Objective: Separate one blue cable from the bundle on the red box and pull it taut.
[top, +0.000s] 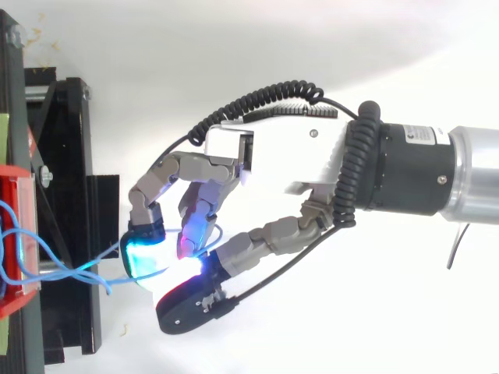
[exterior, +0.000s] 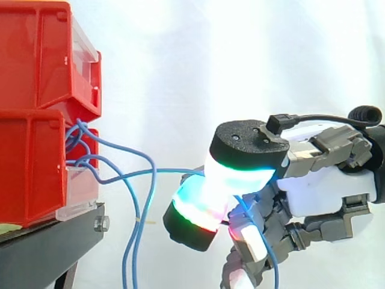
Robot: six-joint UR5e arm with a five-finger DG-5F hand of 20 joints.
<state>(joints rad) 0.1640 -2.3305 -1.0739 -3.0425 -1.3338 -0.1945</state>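
A bundle of thin blue cables (exterior: 78, 141) comes out of the front of the lower red bin (exterior: 33, 171). One blue cable (exterior: 150, 171) runs from it to the right in a shallow curve, up to my hand (exterior: 325, 180). The hand's fingers are curled, and two glowing pads (exterior: 240, 171) pinch that cable between them. Past the pinch, the cable's free end (exterior: 274, 262) drops below the hand. From above, the same cable (top: 86, 269) leads from the bin's edge to the cyan-lit pads of my hand (top: 273, 156).
Two red bins are stacked on a black stand (exterior: 48, 241) at the left. Other blue cable loops (exterior: 135, 235) hang down in front of the stand, between it and my hand. A white curtain is the backdrop.
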